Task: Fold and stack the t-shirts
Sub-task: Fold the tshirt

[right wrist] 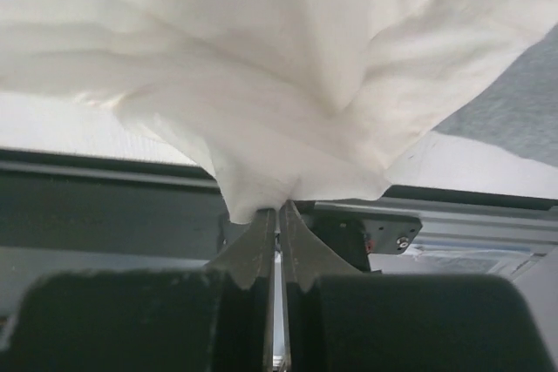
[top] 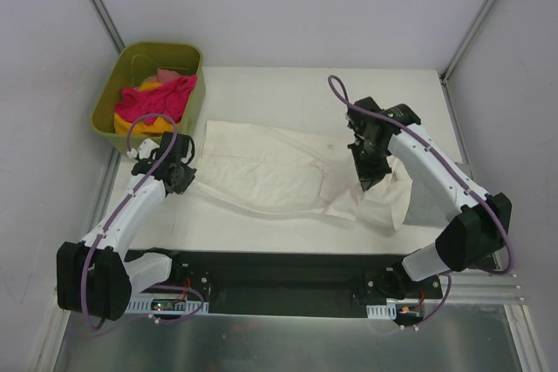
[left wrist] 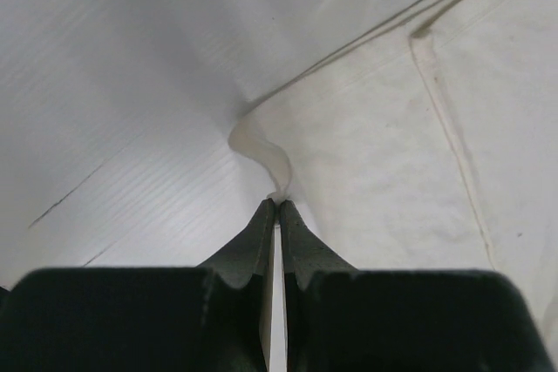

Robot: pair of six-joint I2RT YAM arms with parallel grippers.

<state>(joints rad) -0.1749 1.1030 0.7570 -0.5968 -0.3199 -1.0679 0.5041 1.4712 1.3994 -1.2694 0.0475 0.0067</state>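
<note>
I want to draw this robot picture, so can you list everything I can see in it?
cream-white trousers: one, cream-white, spread across the middle of the table
grey t-shirt: one, grey, right side, partly under the cream-white trousers
pink t-shirt: one, bright pink, crumpled in the tub
yellow t-shirt: one, yellow, in the tub under the pink one
tub: one, olive-green, far left corner
table: one, white
arms: two, white and black, bolted at the near edge
left gripper: one, black, shut on the cream-white trousers' left edge
right gripper: one, black, shut on a bunched part of the same trousers
</note>
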